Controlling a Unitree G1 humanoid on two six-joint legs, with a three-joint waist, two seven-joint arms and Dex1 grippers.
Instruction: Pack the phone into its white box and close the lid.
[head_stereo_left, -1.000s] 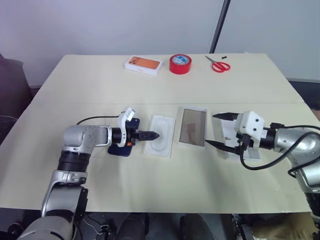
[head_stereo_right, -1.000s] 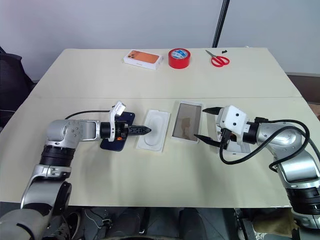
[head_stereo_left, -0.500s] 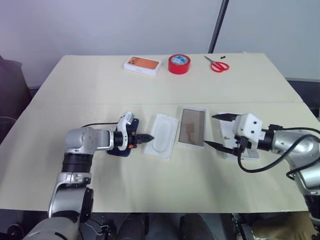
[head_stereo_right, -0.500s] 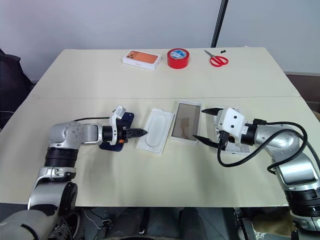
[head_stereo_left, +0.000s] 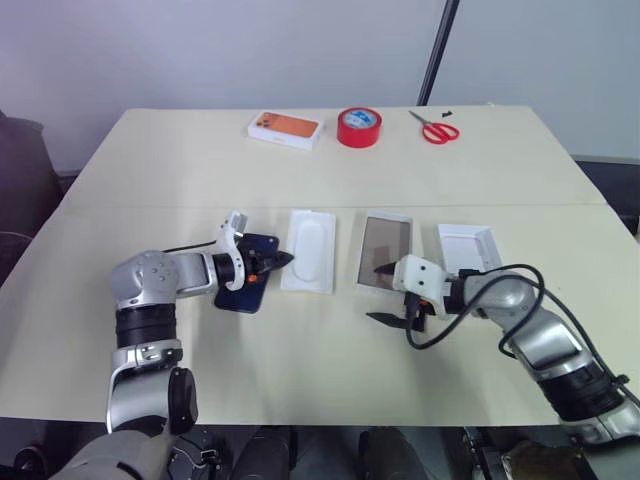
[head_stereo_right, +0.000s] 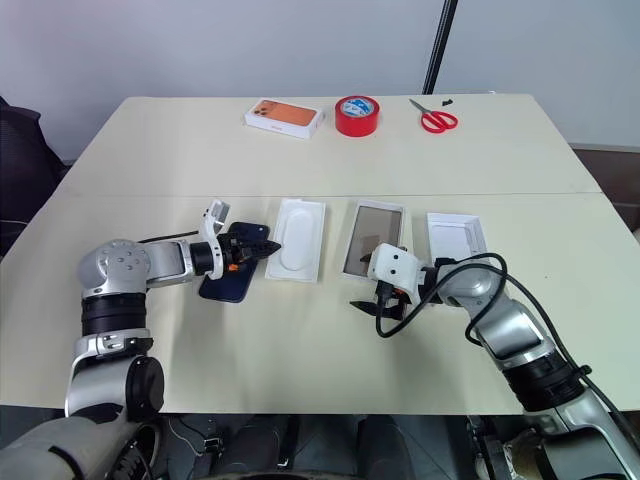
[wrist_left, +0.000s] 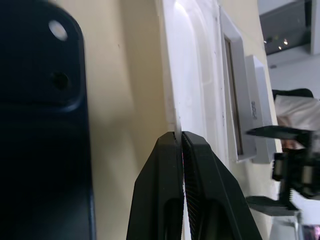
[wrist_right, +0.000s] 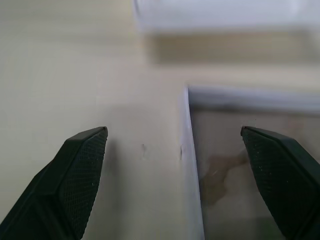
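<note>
The dark navy phone (head_stereo_left: 247, 294) lies flat on the table under my left wrist. Just to its right is the white box (head_stereo_left: 310, 262), a shallow white piece with a long oval recess. My left gripper (head_stereo_left: 287, 258) is shut on the thin left rim of that piece, and the rim (wrist_left: 176, 117) runs in between the fingertips. Farther right, the plain white lid (head_stereo_left: 468, 246) lies open side up. Between these lies a white-rimmed tray (head_stereo_left: 388, 255) with a brownish inside. My right gripper (head_stereo_left: 383, 293) is open and low, straddling that tray's near left corner (wrist_right: 186, 150).
Along the table's far edge are a white box with an orange phone picture (head_stereo_left: 286, 129), a red tape roll (head_stereo_left: 360, 127) and red scissors (head_stereo_left: 436, 130). A black pole (head_stereo_left: 437, 50) rises behind the table.
My left gripper shut on the white box's rim and drew it left, straightening it beside the phone. The right gripper came down and left, off the lid to the brownish tray's near corner.
</note>
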